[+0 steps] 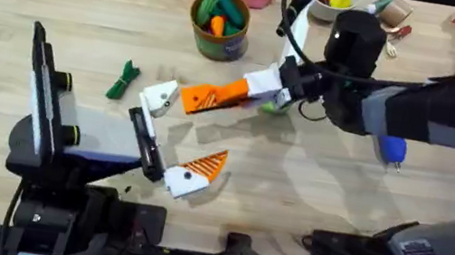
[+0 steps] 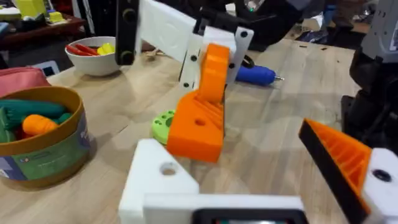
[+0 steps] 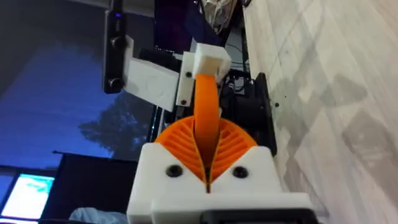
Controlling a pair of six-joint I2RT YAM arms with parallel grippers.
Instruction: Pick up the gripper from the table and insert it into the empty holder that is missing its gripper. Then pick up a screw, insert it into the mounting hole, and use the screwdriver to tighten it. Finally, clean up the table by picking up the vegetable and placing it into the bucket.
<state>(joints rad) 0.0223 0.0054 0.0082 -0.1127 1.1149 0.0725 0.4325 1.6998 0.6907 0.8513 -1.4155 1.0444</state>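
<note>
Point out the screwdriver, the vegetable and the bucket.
screwdriver (image 2: 254, 75): left wrist view, on the blue barrel near its tip end.
vegetable (image 1: 123, 80): overhead view, on the middle of its dark green body.
bucket (image 1: 219, 46): overhead view, on the outer wall below the rim.

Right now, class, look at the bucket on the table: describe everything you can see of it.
The bucket is a small round tub, cardboard or plastic by its look, with a brown rim and a green-teal printed label. It stands upright and open on the wooden table, toward the far side, and holds green and orange toy vegetables. No gripper touches it.
</note>
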